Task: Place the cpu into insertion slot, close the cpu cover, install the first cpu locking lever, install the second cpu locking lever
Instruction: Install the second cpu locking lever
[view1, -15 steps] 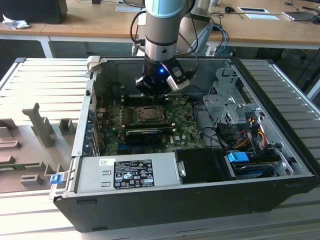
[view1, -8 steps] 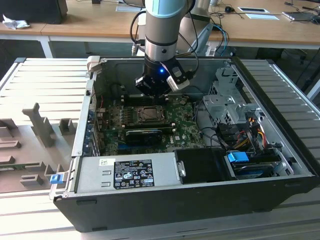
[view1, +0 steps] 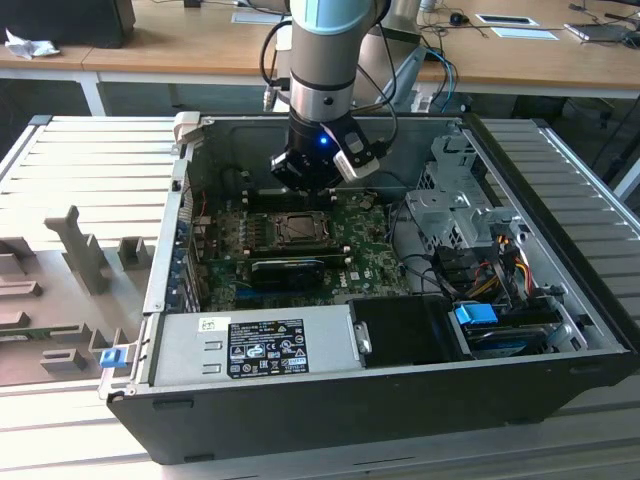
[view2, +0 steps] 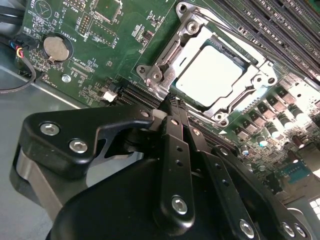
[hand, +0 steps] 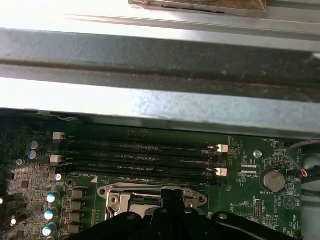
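Inside the open computer case, the insertion slot (view1: 300, 228) sits in the green board. In the second wrist view the cpu (view2: 212, 75) lies flat in the slot, its pale metal top showing through the window of the cpu cover (view2: 260, 80), which lies down over it. A thin metal lever (view2: 167, 47) runs along one side of the socket. My gripper (view1: 302, 188) hangs just above the socket's far edge. Its black fingers (view2: 170, 130) meet at the tips, shut, right at the rim of the socket (hand: 150, 197) in both wrist views. What the tips touch is hidden.
Long black memory slots (hand: 140, 150) run beside the socket, under the case's metal wall (hand: 150, 75). A coin battery (view2: 54, 47) sits on the board. A black card (view1: 290, 268), the power supply (view1: 260, 345), a drive cage (view1: 450, 200) and loose cables (view1: 480, 260) crowd the case.
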